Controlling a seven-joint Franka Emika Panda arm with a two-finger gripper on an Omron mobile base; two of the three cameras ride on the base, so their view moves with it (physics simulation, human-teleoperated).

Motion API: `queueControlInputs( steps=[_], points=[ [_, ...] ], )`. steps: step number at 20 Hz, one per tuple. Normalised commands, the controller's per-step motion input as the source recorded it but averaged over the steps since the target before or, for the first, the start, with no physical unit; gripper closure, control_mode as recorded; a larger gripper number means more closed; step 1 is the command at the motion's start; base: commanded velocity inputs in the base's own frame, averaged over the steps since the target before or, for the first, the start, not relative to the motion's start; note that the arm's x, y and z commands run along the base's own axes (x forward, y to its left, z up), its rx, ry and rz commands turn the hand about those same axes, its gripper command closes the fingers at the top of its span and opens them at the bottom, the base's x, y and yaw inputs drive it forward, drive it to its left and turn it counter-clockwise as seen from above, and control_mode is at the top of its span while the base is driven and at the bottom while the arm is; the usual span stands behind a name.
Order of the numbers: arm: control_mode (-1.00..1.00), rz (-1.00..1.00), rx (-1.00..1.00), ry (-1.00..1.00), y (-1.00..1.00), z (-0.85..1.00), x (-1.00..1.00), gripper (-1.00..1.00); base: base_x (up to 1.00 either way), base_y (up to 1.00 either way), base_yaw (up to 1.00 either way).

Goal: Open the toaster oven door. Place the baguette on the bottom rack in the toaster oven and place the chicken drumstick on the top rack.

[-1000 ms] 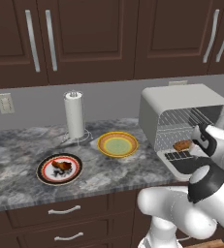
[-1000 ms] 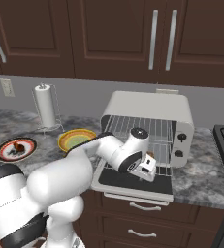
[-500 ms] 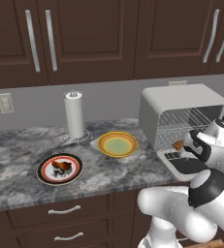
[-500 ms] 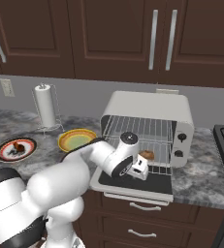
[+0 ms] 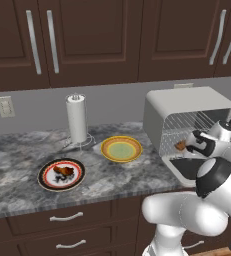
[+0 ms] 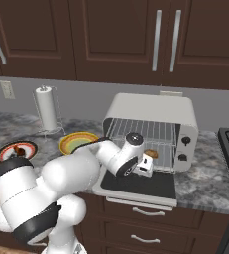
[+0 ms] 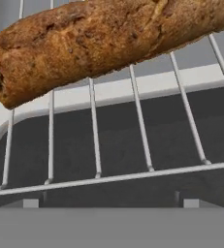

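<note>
1. A white toaster oven (image 6: 155,111) sits on a grey stone counter (image 5: 17,155) under dark wood cabinets (image 5: 87,40).
2. The toaster oven door (image 6: 141,184) is folded down flat, its dark glass facing up.
3. A long golden-brown baguette (image 7: 104,43) lies on the bottom rack (image 7: 133,140), across the silver wires. From the right base view, one end of it shows inside the oven.
4. The top rack (image 6: 141,130) is a wire shelf above it.
5. The robot's gripper (image 6: 146,165) is at the oven mouth, just in front of the loaf. Its jaws stand wide apart and hold nothing.
6. The chicken drumstick (image 5: 63,172) is well away to the left, on a round plate with a red rim (image 5: 46,184).
7. A yellow plate (image 5: 121,149) lies between that plate and the oven.
8. A paper towel roll (image 5: 77,119) stands upright on a wire holder behind the two plates.
9. A light-coloured wall outlet (image 5: 5,106) is on the grey backsplash at far left.
</note>
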Motion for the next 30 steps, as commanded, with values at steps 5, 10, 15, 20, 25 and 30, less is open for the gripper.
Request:
queueControlInputs(
  steps=[5, 10, 15, 20, 25, 30],
  points=[
    [-1.00, 0.00, 0.00, -0.07, -0.01, 0.00, 0.36, -1.00, 0.00, 0.00, 0.00],
    [-1.00, 0.00, 0.00, -0.10, 0.00, 0.00, 0.36, -1.00, 0.00, 0.00, 0.00],
    [-1.00, 0.00, 0.01, -0.15, 0.00, 0.00, 0.31, -1.00, 0.00, 0.00, 0.00],
    [-1.00, 0.00, 0.00, -0.12, -0.01, 0.03, 0.33, -1.00, 0.00, 0.00, 0.00],
    [-1.00, 0.00, 0.00, -0.02, -0.06, 0.02, 0.35, -1.00, 0.00, 0.00, 0.00],
    [-1.00, 0.00, 0.00, 0.00, -0.10, 0.00, 0.27, -1.00, 0.00, 0.00, 0.00]
  ],
)
